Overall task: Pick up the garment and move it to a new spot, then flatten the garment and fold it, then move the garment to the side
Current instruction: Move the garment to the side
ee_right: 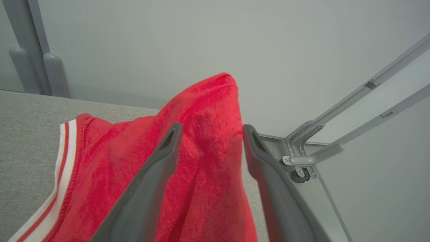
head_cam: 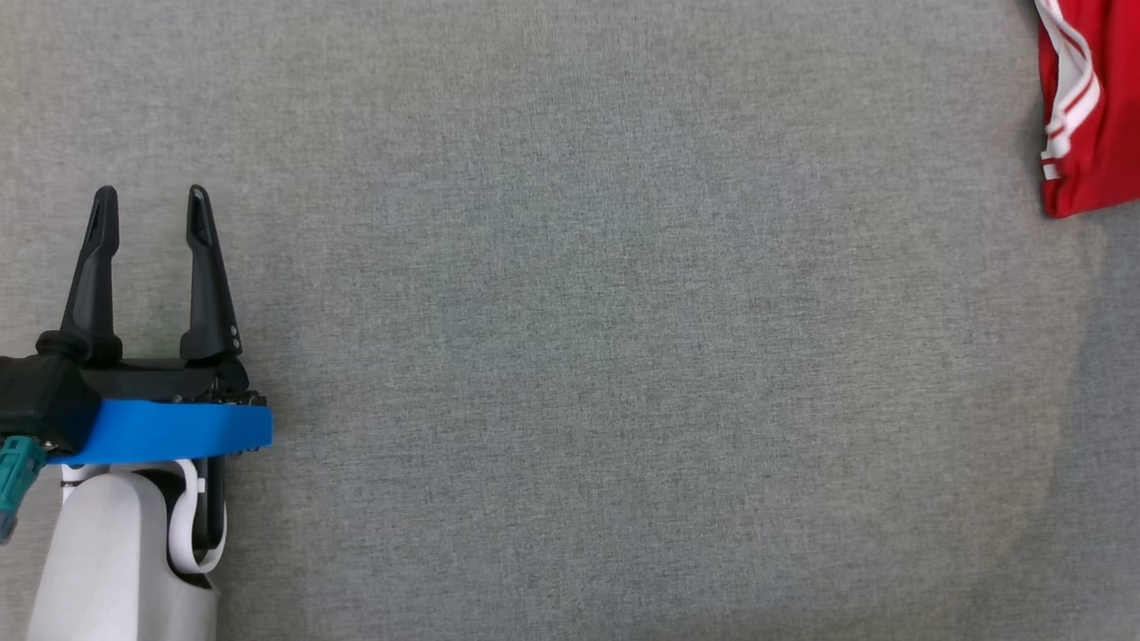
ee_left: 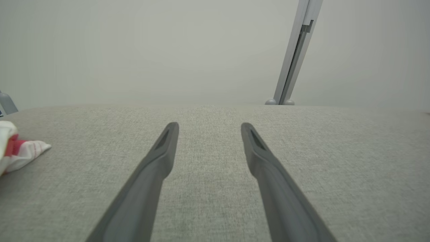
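Garment: red fuzzy cloth garment (head_cam: 1094,116), white-striped trim, upper right of head view, on grey woven tabletop (head_cam: 570,356).
My right pincer (ee_right: 210,129): spread wide, red peak standing between fingers.
My left pincer (head_cam: 151,191): wide, lower left.

red garment (head_cam: 1109,107), white-striped, bunched, far right

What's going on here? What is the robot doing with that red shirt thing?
The robot is meant to move and fold the red garment with white stripes, which lies off to its right on the grey table. Its right gripper is at the garment, jaws spread wide with a bump of red cloth between them, so nothing looks pinched. The left gripper is open over bare table, well away from the garment.
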Motion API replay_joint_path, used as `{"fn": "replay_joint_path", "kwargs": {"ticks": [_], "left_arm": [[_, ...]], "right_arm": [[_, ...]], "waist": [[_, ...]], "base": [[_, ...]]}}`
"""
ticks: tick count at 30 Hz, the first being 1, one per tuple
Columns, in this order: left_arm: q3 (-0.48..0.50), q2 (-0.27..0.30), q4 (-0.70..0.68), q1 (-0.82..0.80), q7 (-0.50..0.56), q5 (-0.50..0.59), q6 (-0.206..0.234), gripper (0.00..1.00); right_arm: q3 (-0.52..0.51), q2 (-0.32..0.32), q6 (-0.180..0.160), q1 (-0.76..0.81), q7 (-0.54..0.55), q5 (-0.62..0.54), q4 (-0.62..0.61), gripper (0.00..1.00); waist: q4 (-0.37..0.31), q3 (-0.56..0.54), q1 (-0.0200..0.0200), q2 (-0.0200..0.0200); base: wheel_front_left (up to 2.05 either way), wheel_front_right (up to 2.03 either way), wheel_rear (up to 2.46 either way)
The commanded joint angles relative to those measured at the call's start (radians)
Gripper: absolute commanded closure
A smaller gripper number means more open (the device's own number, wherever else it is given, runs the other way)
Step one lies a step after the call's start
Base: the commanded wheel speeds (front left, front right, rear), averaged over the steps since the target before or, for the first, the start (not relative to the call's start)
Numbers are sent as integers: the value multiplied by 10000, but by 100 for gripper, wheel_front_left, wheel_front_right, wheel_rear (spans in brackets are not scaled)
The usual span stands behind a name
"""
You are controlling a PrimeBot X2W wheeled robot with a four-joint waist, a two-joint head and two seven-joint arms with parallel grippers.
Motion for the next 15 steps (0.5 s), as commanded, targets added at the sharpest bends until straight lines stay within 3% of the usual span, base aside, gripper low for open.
{"fn": "replay_joint_path", "kwargs": {"ticks": [1,8,15], "left_arm": [[46,1,27,-19,-48,16,-28,0],[232,-122,185,390,-47,89,19,0],[357,-292,305,911,-47,139,100,0]], "right_arm": [[-100,51,-2,49,-110,-153,-29,0],[-2,411,-2,280,-813,-554,-388,0],[643,1062,-2,718,-1676,-186,-637,0]], "waist": [[-30,-133,-1,0],[-103,-939,-1,0],[-119,-1876,-1,0]], "base": [[0,0,0],[0,0,0],[0,0,0]]}}
